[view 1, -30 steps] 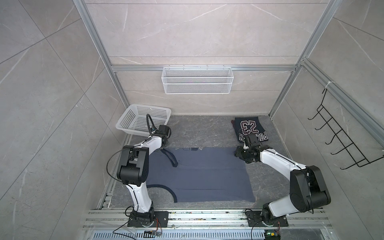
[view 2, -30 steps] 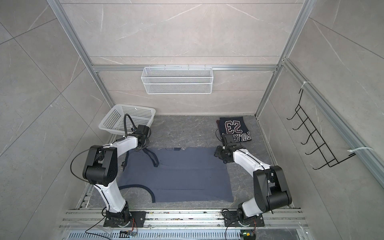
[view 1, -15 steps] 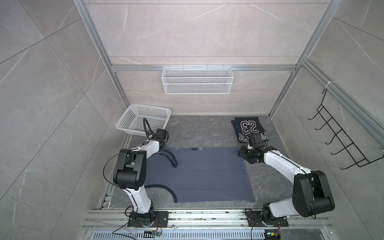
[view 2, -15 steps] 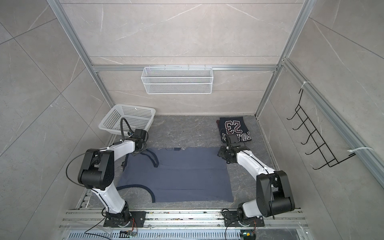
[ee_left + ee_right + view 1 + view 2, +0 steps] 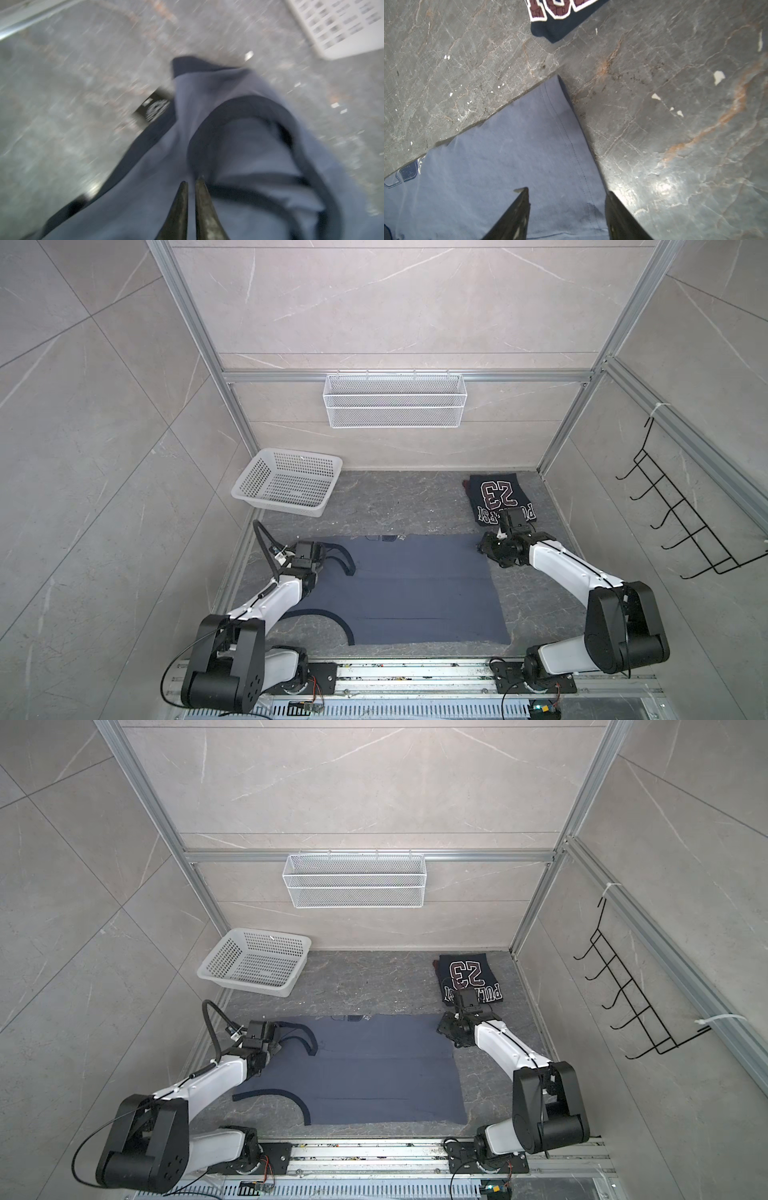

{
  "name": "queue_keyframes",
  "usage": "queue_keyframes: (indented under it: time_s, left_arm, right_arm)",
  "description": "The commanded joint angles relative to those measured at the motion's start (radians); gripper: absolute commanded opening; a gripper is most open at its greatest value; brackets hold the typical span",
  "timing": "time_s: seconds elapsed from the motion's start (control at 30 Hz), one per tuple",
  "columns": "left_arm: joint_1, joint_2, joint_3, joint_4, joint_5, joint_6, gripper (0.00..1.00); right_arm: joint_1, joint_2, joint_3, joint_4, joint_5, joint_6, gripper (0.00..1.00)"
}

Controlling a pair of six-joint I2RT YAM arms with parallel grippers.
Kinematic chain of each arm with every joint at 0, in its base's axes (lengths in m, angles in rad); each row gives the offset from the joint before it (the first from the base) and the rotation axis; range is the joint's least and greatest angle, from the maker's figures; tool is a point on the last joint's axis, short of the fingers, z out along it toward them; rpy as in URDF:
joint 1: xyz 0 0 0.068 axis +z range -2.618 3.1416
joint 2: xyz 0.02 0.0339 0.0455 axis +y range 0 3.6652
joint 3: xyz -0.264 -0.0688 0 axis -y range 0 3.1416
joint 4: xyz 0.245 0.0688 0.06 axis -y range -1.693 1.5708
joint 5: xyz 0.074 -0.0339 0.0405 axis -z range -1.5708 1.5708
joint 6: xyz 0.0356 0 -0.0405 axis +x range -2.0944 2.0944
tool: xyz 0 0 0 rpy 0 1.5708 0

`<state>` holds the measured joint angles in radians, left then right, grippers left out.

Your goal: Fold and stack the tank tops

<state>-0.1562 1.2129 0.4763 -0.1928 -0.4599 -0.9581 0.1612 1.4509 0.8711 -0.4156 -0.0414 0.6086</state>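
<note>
The slate blue-grey tank top (image 5: 415, 589) (image 5: 374, 1069) lies spread flat on the table, straps to the left. In both top views my left gripper (image 5: 318, 556) (image 5: 270, 1038) is low over its far strap. In the blurred left wrist view, the left gripper (image 5: 192, 180) shows only a thin slit between its fingers, tips at the bunched strap's dark trim (image 5: 245, 106). My right gripper (image 5: 484, 543) (image 5: 568, 190) is open over the far right hem corner (image 5: 556, 87), one finger above cloth, the other above the table. The folded navy tank top (image 5: 496, 493) (image 5: 467, 973) (image 5: 556, 31) lies behind it.
A white perforated basket (image 5: 286, 485) (image 5: 253, 961) (image 5: 342, 27) sits at the back left. A wire basket (image 5: 395, 402) hangs on the rear wall. A black hook rack (image 5: 681, 522) is on the right wall. Aluminium rails run along the floor edges.
My left arm has drawn back from near the basket toward the front, bringing its gripper over the strap. The right gripper stays at the hem corner, still open.
</note>
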Motion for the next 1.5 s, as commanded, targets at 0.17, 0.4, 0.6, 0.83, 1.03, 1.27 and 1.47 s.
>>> queue_keyframes:
  time_s: [0.17, 0.4, 0.6, 0.83, 1.03, 1.27, 1.47]
  left_arm:
    - [0.017, -0.06, 0.26, -0.238, -0.036, 0.17, 0.61]
    - [0.041, 0.157, 0.421, -0.301, 0.034, 0.191, 0.68]
    - [0.087, 0.288, 0.473, -0.283, 0.066, 0.214, 0.65]
    - [0.106, 0.368, 0.486, -0.27, 0.061, 0.229, 0.6]
    - [0.129, 0.404, 0.489, -0.231, 0.072, 0.241, 0.41]
    - [0.151, 0.398, 0.481, -0.199, 0.063, 0.261, 0.2]
    - [0.165, 0.374, 0.454, -0.172, 0.066, 0.266, 0.05]
  right_arm:
    - [-0.007, -0.005, -0.009, -0.022, 0.003, -0.017, 0.59]
    - [-0.008, -0.007, -0.01, -0.02, -0.003, -0.018, 0.59]
    - [-0.01, -0.003, -0.015, -0.016, -0.013, -0.018, 0.59]
    - [-0.015, 0.008, -0.014, -0.009, -0.019, -0.019, 0.6]
    - [-0.017, 0.011, -0.017, -0.008, -0.02, -0.018, 0.59]
    - [-0.016, 0.009, -0.017, -0.009, -0.019, -0.021, 0.59]
    - [-0.019, 0.009, -0.019, -0.011, -0.017, -0.022, 0.59]
